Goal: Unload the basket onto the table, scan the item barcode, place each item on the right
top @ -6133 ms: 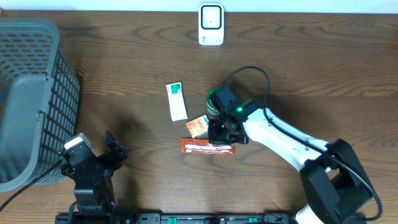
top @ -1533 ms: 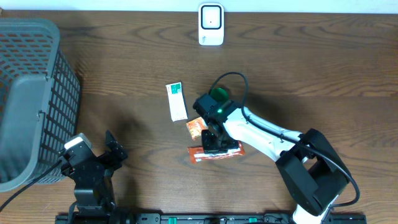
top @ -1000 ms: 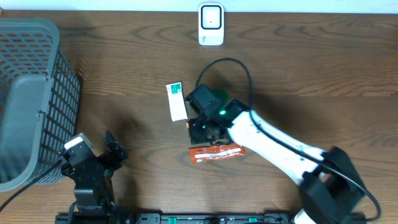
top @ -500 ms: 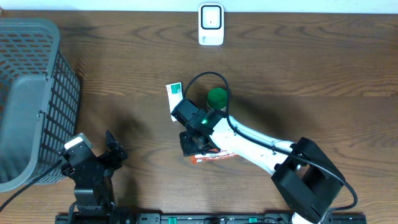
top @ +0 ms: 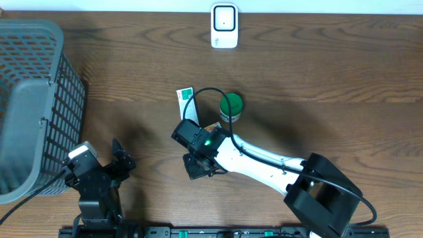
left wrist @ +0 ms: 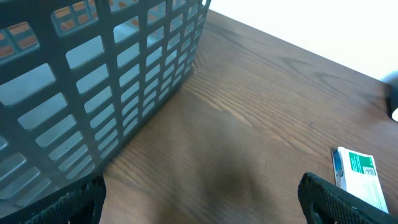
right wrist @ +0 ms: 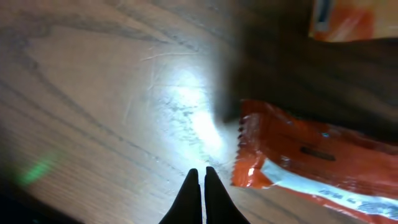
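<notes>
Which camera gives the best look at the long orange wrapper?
The right wrist view: the orange wrapper lies in plain sight beside the shut right gripper. Overhead, the right arm covers it; the left wrist view misses it.

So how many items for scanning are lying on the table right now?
4: a white-and-green box left of a green-lidded can, mid-table; a small orange packet and a red wrapper near the right gripper, seen from its wrist. The right arm may hide more.

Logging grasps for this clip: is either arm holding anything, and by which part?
Nothing is held. The right gripper has its jaws shut empty above the table, beside the orange wrapper; the left gripper is open and empty.
</notes>
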